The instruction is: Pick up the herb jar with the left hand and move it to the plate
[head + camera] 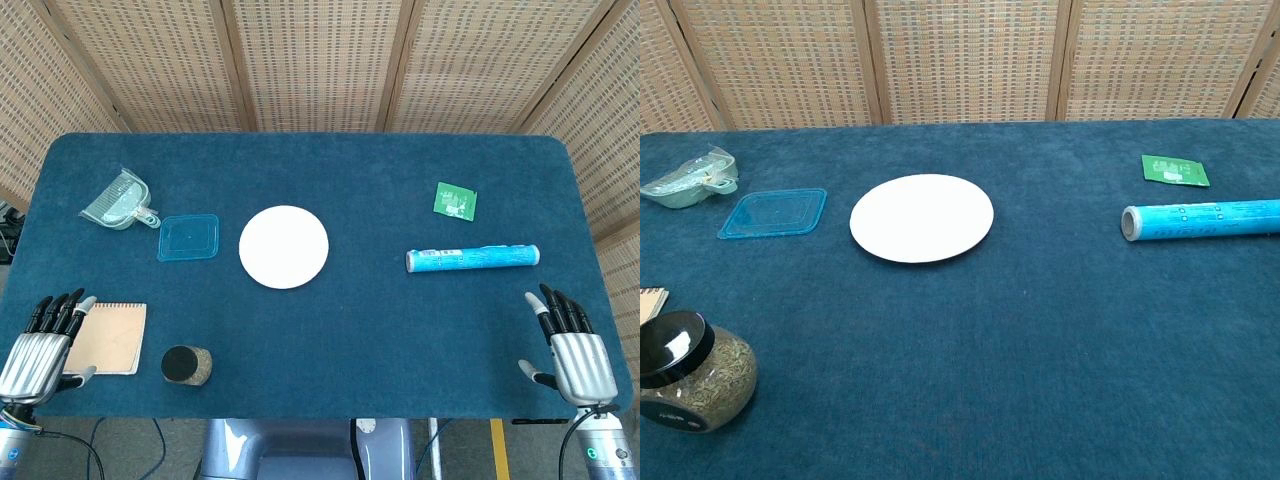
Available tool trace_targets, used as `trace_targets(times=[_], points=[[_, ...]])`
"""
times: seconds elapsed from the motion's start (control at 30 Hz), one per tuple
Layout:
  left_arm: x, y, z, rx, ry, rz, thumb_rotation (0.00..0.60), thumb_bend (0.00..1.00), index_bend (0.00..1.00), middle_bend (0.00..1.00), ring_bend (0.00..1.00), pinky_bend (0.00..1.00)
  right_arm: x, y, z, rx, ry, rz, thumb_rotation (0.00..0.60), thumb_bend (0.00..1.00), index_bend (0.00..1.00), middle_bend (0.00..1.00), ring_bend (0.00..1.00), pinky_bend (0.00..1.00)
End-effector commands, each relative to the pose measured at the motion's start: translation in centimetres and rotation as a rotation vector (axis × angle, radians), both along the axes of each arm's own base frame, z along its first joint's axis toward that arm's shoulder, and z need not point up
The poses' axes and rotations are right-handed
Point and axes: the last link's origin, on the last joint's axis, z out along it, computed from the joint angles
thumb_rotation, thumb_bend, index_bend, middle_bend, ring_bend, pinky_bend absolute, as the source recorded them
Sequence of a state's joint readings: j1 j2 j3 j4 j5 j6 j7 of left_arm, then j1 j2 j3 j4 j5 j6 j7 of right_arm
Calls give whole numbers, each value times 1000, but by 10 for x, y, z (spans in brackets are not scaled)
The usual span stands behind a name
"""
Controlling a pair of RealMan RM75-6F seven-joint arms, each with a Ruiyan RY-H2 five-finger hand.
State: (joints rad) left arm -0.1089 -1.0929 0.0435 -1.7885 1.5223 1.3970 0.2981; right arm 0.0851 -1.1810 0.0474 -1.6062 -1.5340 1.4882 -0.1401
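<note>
The herb jar (186,365) (692,374), a round glass jar of dried herbs with a black lid, stands near the table's front left edge. The white plate (284,247) (922,217) lies empty further back, towards the middle. My left hand (45,346) hovers at the front left corner, over a notepad and left of the jar, fingers spread and holding nothing. At the front right corner my right hand (572,347) is likewise open with nothing in it. Neither hand shows in the chest view.
A tan spiral notepad (105,338) lies left of the jar. Behind it are a blue plastic lid (188,238) and a clear green dustpan (120,201). On the right lie a blue tube (472,259) and a green packet (456,200).
</note>
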Motion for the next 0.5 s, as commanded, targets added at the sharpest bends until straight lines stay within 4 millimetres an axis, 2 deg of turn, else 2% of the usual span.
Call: trace_targets(times=[0.03,0.2,0.27,0.5], points=[[12,-6,-9,-54,-18,-36,600,182,0,0,0,0,0,0,0,0,0,-2,600,30,89,0,0,101],[29,-14,-27,-155,-6,-82,600,183,0,0,0,0,0,1,1,-2,-2,-6,600,30,89,0,0,100],[39,-17,-42,-215,6,-120,600,186,0,0,0,0,0,1,2,-3,-4,-5,600,30,89,0,0,100],[53,-13,-64,-273,43,-154,600,187,0,0,0,0,0,2,4,-7,-9,-5,600,31,89,0,0,100]])
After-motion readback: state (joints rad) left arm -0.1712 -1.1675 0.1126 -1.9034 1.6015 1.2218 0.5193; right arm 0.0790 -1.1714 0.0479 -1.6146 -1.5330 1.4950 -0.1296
